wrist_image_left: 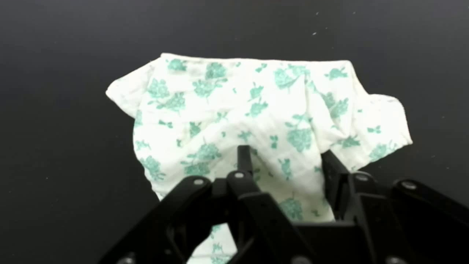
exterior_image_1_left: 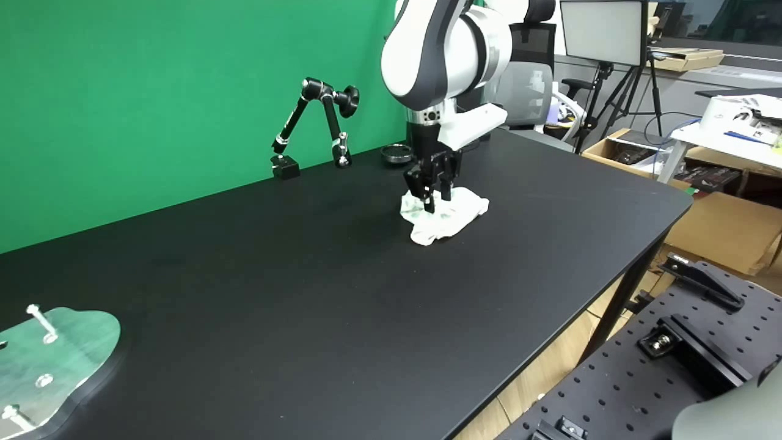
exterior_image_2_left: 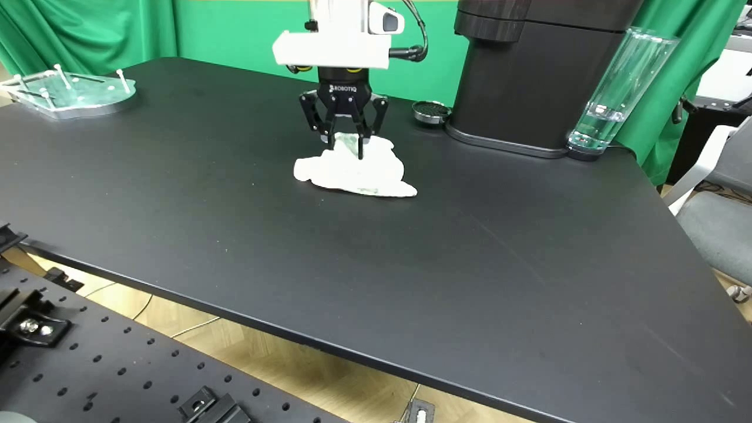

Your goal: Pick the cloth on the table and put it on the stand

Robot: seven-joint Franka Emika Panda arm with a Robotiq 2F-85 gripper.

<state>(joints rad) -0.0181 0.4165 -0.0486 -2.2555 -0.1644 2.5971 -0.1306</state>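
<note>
Cloth [wrist_image_left: 253, 117], white with a print of green flowers, lies crumpled and partly folded on the black table [exterior_image_2_left: 470, 264], right below my hand [exterior_image_2_left: 345, 151], which points down. My fingers [wrist_image_left: 244, 159] are spread, with a stretch of fabric showing between them. In the wrist view I see one finger in front of the middle of the cloth and its partner by a fold near the edge; whether the tips touch the fabric I cannot tell. Loose corners stick out to both sides, and the edge between them runs nearly straight.

Near the back of the table I see a round dish [exterior_image_2_left: 432, 113] with a silvery rim and a dark top, just beside a tall black machine [exterior_image_2_left: 534, 76]. A clear tank [exterior_image_2_left: 617, 94] with some water in the bottom stands at that machine's side. In both exterior views a greenish board [exterior_image_1_left: 79, 342] with white pegs sits well apart from me, toward the table's end. A black jointed bracket [exterior_image_1_left: 332, 118] shows in an exterior view before the green backdrop [exterior_image_1_left: 153, 110]. Beyond the table's edge, across a strip of floor [exterior_image_2_left: 294, 364], lies a dark perforated plate [exterior_image_1_left: 617, 373].
</note>
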